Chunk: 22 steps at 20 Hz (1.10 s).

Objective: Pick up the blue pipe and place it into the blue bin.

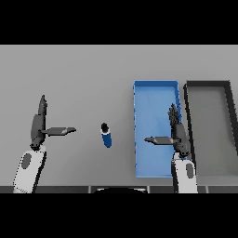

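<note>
Pre-grasp stage, by the look of it: the short blue pipe with a dark cap (106, 135) lies on the grey surface (83, 69), untouched, between the two hands and well left of the blue rectangular bin (155, 86). Neither hand has hold of anything. The left hand (39, 125) sits left of the pipe, fingers straight and pointing away from the robot, thumb stuck out sideways toward the pipe; there's a clear gap between thumb tip and pipe. The right hand (177, 135) hovers over the blue bin's right side, same pose mirrored: fingers extended, thumb pointing left, nothing held. A dark-rimmed grey bin (231, 107) sits just right of the blue one, not part of the job. Next move likely calls for one hand to close the gap to the pipe, come down over it, and wrap around its body before carrying it right into the blue bin. The right hand is nearer the bin, the left nearer the pipe.
</note>
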Each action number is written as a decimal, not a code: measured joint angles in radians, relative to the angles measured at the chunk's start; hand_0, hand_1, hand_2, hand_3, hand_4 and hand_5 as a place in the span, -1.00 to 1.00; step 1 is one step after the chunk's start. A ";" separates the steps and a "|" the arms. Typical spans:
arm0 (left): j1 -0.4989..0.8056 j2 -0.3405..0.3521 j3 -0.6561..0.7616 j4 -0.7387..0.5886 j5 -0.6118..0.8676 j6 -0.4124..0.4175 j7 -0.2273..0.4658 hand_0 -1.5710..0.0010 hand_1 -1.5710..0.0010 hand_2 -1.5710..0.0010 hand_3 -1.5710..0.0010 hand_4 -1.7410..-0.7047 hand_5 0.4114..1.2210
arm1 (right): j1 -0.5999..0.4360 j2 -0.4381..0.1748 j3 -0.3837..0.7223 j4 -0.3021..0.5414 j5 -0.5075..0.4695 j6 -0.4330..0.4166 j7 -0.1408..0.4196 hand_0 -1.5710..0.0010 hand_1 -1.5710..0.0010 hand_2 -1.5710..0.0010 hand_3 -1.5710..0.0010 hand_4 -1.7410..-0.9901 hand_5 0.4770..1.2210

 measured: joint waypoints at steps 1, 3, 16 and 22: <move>0.001 -0.001 0.000 -0.001 -0.001 0.001 -0.005 1.00 1.00 1.00 1.00 0.42 -0.57 | 0.001 -0.001 -0.001 0.000 -0.001 0.000 -0.001 1.00 1.00 1.00 1.00 0.38 -0.66; 0.003 -0.003 -0.003 -0.005 -0.003 0.003 -0.008 1.00 1.00 1.00 1.00 0.42 -0.57 | 0.003 -0.004 -0.002 -0.002 -0.003 0.002 -0.002 1.00 1.00 1.00 1.00 0.38 -0.66; 0.086 0.176 -0.086 -0.058 0.010 -0.313 -0.166 1.00 1.00 1.00 1.00 0.39 -0.57 | 0.093 -0.138 0.079 -0.122 0.116 0.075 -0.056 1.00 1.00 1.00 1.00 0.40 -0.71; 0.078 0.206 -0.184 -0.135 -0.005 -0.426 -0.096 1.00 1.00 1.00 1.00 0.33 -0.75 | 0.071 -0.146 0.078 -0.104 0.112 0.090 -0.087 1.00 1.00 1.00 1.00 0.36 -0.65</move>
